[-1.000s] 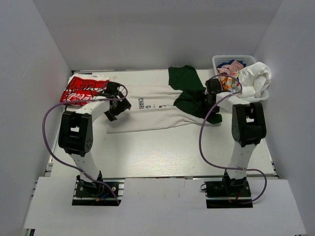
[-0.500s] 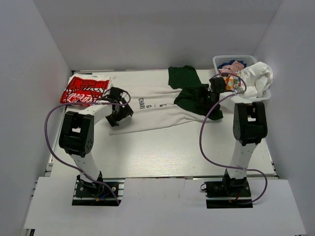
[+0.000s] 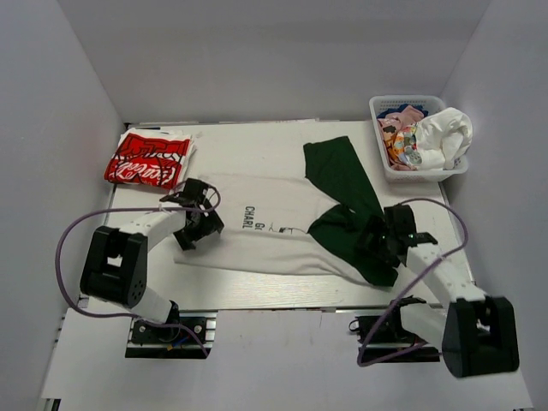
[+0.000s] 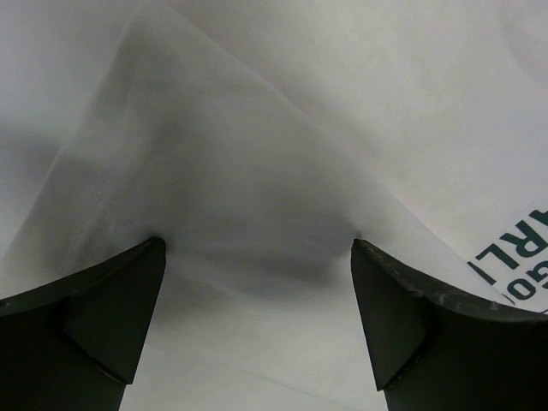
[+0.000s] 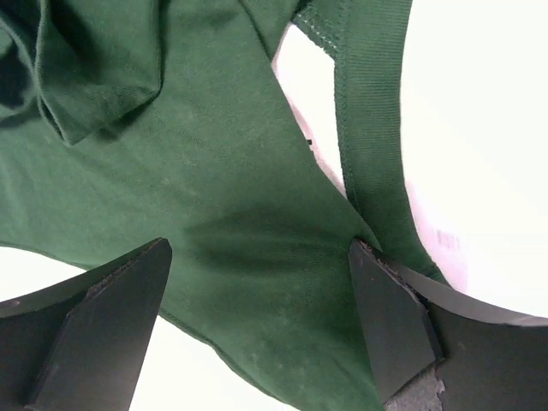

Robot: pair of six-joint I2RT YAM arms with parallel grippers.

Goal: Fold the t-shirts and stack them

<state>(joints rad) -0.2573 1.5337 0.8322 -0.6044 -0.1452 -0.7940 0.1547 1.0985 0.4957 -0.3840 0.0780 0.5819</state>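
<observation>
A white t-shirt with black text (image 3: 265,231) lies spread across the middle of the table. Its dark green sleeves lie at its right end, bunched at the near side. My left gripper (image 3: 195,224) is open, its fingers pressed down on the white shirt's left end (image 4: 300,128) with flat cloth between them (image 4: 257,244). My right gripper (image 3: 377,244) is open over the bunched green cloth (image 5: 214,171), fingers wide apart (image 5: 261,244). A folded red-and-white t-shirt (image 3: 150,158) lies at the far left.
A white lattice basket (image 3: 419,174) stands at the far right corner with a white shirt (image 3: 445,133) and pink and blue clothes heaped in it. White walls close in the table on the left, back and right.
Both arms have drawn back toward the near edge. The white and green shirt has slid nearer with them. The right arm has swung from beside the basket to the near right.
</observation>
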